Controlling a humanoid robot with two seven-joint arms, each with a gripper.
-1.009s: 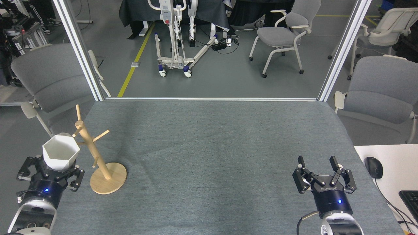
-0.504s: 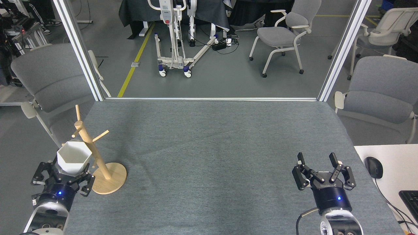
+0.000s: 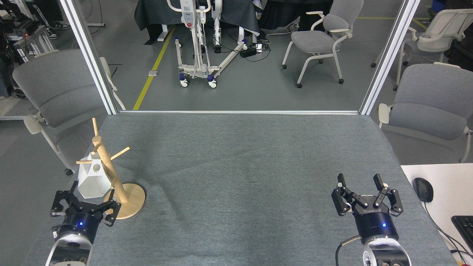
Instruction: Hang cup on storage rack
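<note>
- Cup (image 3: 92, 181) now hangs upside down on a lower left peg of the storage rack (image 3: 111, 173); a second ago it sat upright in the left gripper (image 3: 85, 205), mouth up, beside the pole.
- Left gripper has dropped back below the cup, jaws spread wide and holding nothing, so the hanging step looks done.
- Rack has shifted slightly right on the tabletop (image 3: 236, 177) and stands upright.
- White and matte, the cup shows flat facets, its wide end down, with a small round hole near the narrow top beside the peg.
- Right gripper (image 3: 364, 194) rests near the right edge, jaws wide, empty, barely moved.
</note>
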